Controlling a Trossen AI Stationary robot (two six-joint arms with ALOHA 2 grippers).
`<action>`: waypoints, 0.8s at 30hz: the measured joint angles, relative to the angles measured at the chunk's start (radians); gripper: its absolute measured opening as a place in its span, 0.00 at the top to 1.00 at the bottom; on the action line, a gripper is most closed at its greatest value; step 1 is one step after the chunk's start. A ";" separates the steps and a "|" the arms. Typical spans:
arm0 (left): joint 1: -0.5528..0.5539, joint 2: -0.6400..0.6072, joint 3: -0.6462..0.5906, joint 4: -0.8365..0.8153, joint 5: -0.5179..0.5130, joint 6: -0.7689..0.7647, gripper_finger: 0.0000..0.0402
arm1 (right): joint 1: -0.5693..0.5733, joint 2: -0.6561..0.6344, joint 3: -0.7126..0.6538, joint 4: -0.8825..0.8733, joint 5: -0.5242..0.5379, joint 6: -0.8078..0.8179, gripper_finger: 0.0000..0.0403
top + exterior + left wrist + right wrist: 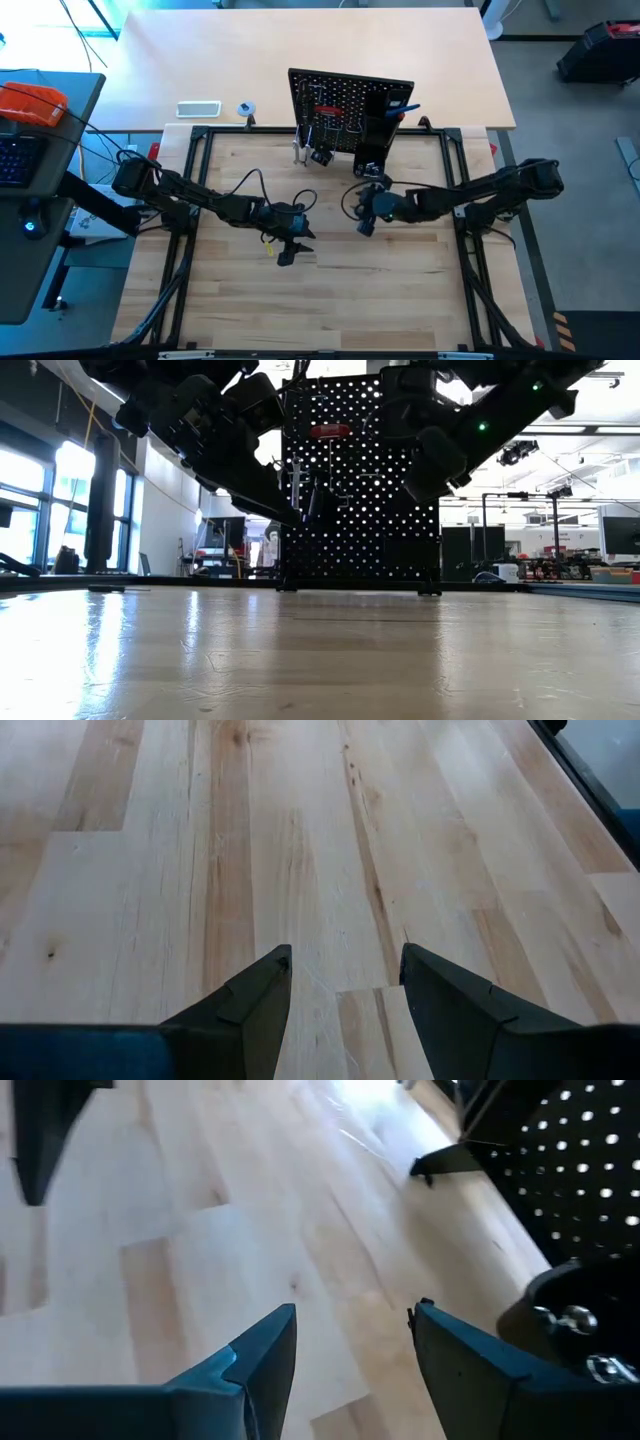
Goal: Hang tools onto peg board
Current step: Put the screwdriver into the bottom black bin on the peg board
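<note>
High view: tools hanging on peg board at table's far edge. Left gripper and right gripper both spread, empty, above bare wood. Probably stiff, slippery metal; best gripped mid-handle.

No text, label, brand, number or sign can be read in any of the views. The white flat object on the pale surface beyond the table's far left corner shows nothing legible. The peg board at the table's far edge carries a red patch near its top, but no letters can be made out on it. The hazard-striped corner near the table's near right corner bears stripes only.
</note>
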 joint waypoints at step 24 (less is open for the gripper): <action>0.000 0.000 0.000 0.008 0.000 0.001 0.54 | 0.150 0.110 0.000 0.209 0.080 0.081 0.52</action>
